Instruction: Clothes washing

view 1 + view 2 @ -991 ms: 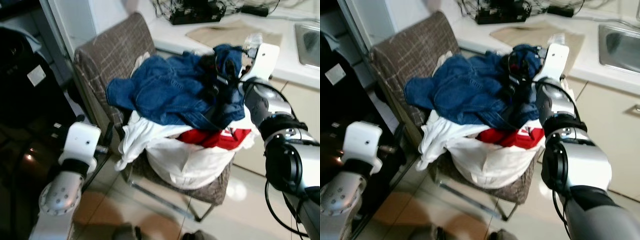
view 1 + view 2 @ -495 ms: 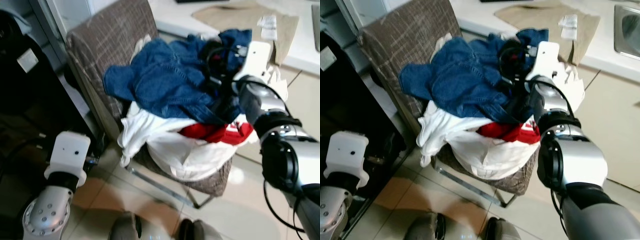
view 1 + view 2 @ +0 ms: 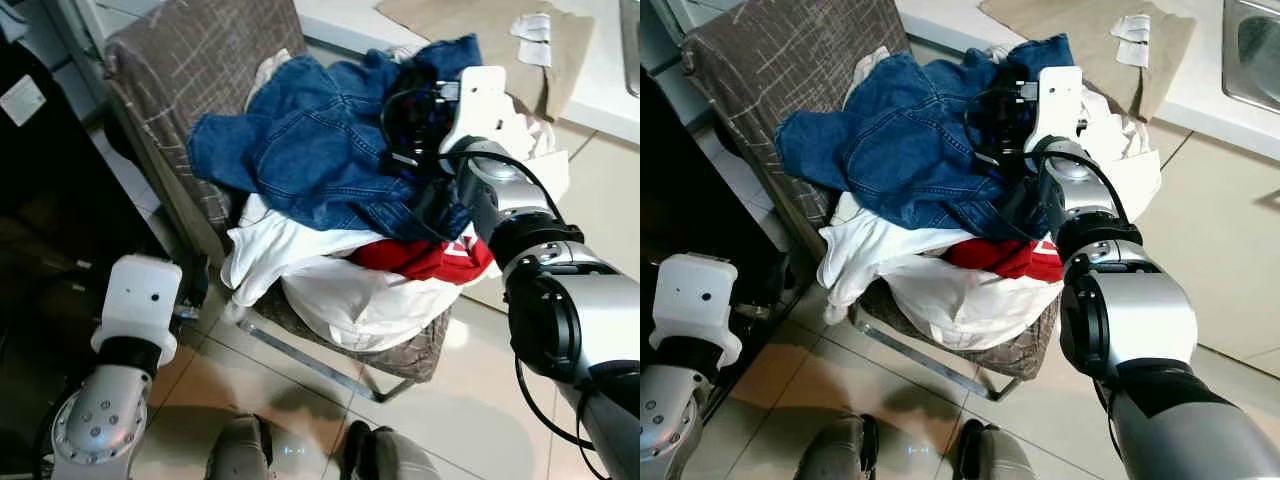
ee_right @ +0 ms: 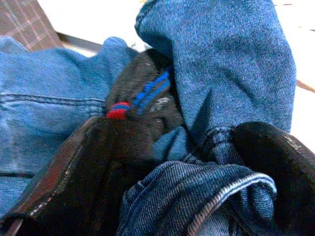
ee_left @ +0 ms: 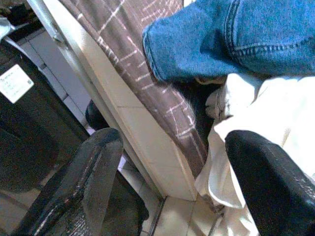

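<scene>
Since a second ago my head camera has tipped down and closed in: the chair (image 3: 190,60) sits higher in frame and my own feet now show more fully on the tiles. The laundry itself has not shifted on the seat; the move is mine. I judge this as the final approach before lifting the top garment for the wash.

Left to right:

1. Left gripper (image 5: 167,187): hangs low beside the chair's left edge, fingers spread wide, nothing between them. The wrist view looks past them at the chair back and the white cloth spilling over the seat edge.
2. Denim garment (image 3: 320,160): one, on top of the pile, draped toward the chair's left and back edges.
3. White cloths (image 3: 350,290): at least two, under the denim, reaching the seat's front edge.
4. Red garment (image 3: 420,258): one, at the seat's right edge.
5. Dark item with red and blue stripes (image 4: 142,105): one, tucked in the denim folds.
6. Right gripper (image 4: 192,162): buried in the pile's right top, fingers parted around a bunched denim fold, not yet pressed closed
</scene>
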### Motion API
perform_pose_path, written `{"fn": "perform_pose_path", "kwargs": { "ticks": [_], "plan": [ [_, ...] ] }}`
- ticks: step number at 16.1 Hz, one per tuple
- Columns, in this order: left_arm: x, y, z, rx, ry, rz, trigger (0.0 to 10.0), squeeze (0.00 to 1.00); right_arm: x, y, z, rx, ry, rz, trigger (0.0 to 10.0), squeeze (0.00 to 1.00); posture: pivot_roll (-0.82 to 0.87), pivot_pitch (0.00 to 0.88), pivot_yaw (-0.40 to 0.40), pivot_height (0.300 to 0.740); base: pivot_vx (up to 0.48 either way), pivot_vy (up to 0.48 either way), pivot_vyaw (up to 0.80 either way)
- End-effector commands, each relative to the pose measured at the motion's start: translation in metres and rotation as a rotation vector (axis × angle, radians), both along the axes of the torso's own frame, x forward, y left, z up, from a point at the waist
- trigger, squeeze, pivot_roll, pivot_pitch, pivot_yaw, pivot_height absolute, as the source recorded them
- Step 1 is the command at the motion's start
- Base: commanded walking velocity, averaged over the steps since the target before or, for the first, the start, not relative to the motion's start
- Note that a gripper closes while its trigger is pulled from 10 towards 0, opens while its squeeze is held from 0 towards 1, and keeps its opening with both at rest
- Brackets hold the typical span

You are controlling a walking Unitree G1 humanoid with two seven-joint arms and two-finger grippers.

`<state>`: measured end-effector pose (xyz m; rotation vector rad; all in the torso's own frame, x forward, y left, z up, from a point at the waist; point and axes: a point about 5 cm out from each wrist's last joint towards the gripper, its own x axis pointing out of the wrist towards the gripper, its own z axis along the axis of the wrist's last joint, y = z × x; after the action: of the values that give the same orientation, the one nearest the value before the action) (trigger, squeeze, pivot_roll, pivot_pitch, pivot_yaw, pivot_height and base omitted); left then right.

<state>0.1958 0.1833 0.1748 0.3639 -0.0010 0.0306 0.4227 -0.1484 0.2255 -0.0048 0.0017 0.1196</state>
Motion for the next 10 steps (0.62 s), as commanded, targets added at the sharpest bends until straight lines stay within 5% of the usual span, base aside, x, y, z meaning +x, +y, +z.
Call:
{"fn": "perform_pose_path", "kwargs": {
  "ticks": [1, 4, 10],
  "plan": [
    [-0.001, 0.000, -0.003, 0.007, 0.020, 0.010, 10.0, 0.00, 0.000, 0.007, 0.002, 0.042, -0.010, 0.041, 10.0, 0.00, 0.34, 0.222, -0.068, 0.723, 0.000, 0.000, 0.00],
    [0.001, -0.002, -0.004, 0.008, 0.017, 0.011, 10.0, 0.00, -0.001, 0.019, -0.002, 0.222, 0.001, 0.132, 10.0, 0.00, 0.34, 0.218, -0.076, 0.723, 0.000, 0.000, 0.00],
    [-0.009, -0.032, -0.014, 0.010, 0.098, -0.223, 10.0, 0.00, -0.004, 0.024, -0.016, 0.219, 0.079, 0.173, 10.0, 0.00, 0.34, 0.222, -0.084, 0.723, 0.000, 0.000, 0.00]
  ]
}}
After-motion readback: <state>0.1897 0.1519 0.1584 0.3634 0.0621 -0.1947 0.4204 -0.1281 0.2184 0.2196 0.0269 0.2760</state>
